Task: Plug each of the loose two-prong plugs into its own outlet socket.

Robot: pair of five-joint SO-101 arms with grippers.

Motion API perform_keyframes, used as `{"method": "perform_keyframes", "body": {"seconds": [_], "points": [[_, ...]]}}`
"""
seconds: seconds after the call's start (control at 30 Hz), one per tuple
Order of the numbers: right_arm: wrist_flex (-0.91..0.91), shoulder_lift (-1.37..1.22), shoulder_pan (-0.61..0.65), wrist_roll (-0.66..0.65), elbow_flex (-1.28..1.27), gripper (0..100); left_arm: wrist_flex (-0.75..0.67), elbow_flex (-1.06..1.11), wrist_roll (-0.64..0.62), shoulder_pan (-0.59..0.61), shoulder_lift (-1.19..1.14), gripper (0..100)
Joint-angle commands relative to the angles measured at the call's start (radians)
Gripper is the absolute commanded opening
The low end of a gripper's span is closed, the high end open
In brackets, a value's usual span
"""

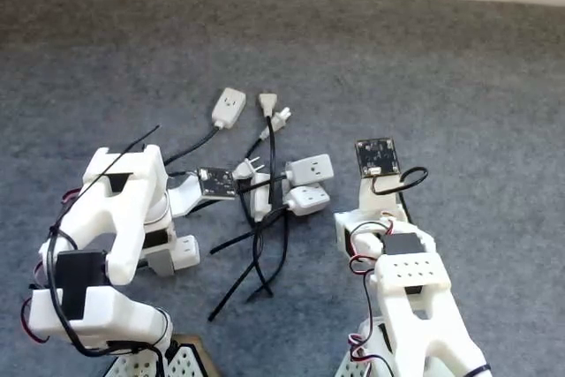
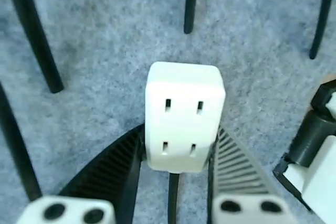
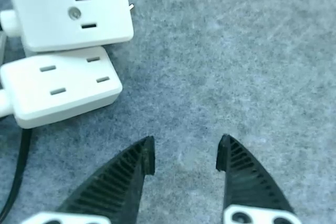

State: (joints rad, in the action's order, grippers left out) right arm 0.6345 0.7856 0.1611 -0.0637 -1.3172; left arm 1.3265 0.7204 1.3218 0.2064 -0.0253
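Left pincer (image 2: 178,145) clamped around white outlet socket (image 2: 184,108); right pincer (image 3: 186,148) agape, two more sockets (image 3: 63,90) just beside.

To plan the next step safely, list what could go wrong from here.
The left gripper holds the outlet block only near its cord end; a plug's push may twist it loose. The black cords cross in a tangle; lifting one may drag the two free outlets beside the open right gripper.

On the desk (image 1: 477,86), two loose plugs (image 1: 267,101) and a lone socket (image 1: 229,109) lie behind the touching socket pair (image 1: 311,169).
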Motion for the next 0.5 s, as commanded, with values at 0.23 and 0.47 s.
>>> {"method": "perform_keyframes", "body": {"seconds": [0.23, 0.47], "points": [[-0.03, -0.004, 0.007, -0.002, 0.004, 19.9, 0.012, 0.013, 0.018, -0.03, 0.22, 5], [-0.044, -0.004, 0.007, -0.002, 0.004, 19.9, 0.038, 0.153, -0.12, -0.226, 0.57, 5]]}}
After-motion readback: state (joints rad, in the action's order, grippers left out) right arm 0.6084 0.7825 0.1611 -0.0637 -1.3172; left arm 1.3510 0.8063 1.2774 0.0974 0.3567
